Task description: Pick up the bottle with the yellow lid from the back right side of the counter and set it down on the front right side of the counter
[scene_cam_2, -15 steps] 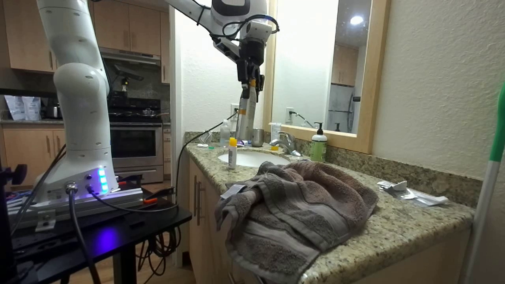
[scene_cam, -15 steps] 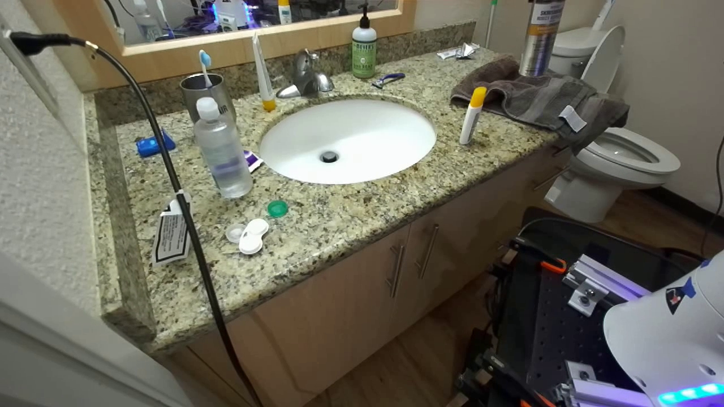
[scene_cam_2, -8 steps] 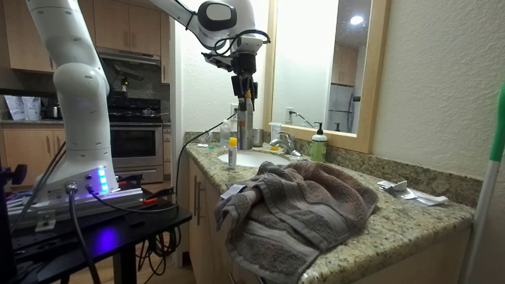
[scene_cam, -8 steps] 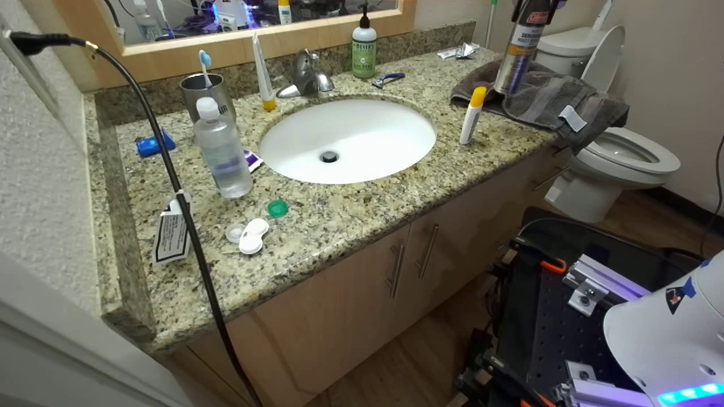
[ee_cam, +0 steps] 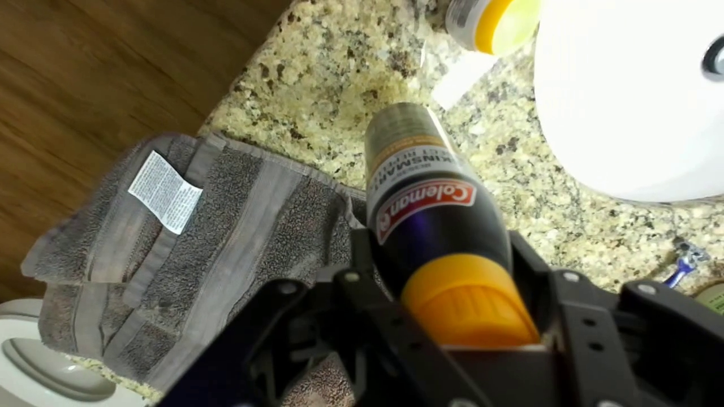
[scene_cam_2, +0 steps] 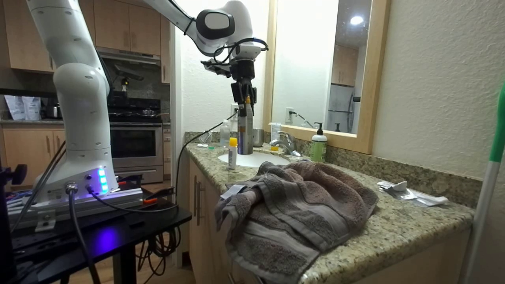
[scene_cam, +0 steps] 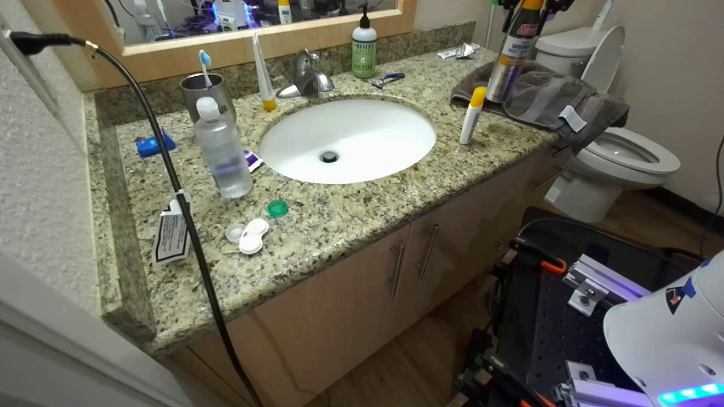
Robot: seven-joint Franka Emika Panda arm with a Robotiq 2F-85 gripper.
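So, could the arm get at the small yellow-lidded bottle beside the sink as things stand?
Probably not right now: its tool is closed on the Coleman can, leaving no free grip. The small bottle itself stands upright, with nothing visibly boxing it in.

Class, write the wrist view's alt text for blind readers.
A black gripper holds an orange-capped black-and-silver Coleman can over a speckled beige granite counter; grey striped towel left, white sink right, white yellow-lidded bottle at top.
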